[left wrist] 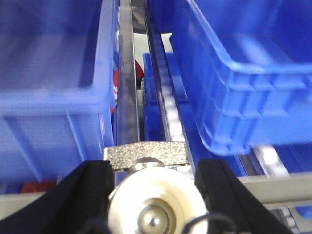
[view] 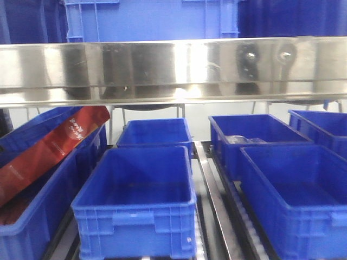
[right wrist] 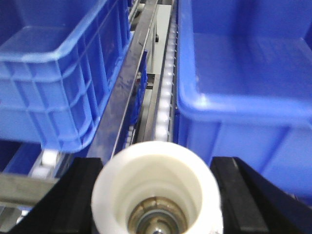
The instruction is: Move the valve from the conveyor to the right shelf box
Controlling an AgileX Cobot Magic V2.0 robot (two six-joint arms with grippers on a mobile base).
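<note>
Ahead of the left gripper (left wrist: 153, 168), a steel rail (left wrist: 127, 87) and a roller track (left wrist: 168, 105) are running away between two blue boxes. The left box (left wrist: 53, 73) is lying beyond its left finger and the right box (left wrist: 243, 68) beyond its right finger. Its jaws are standing only partly apart and are gripping a valve (left wrist: 156, 207), which is sitting directly between them. Both fingers seem to be touching the valve's white cap. The right gripper (right wrist: 157, 163) is facing a similar gap, and its jaws are clamping a second valve (right wrist: 157, 190) by its white cap.
</note>
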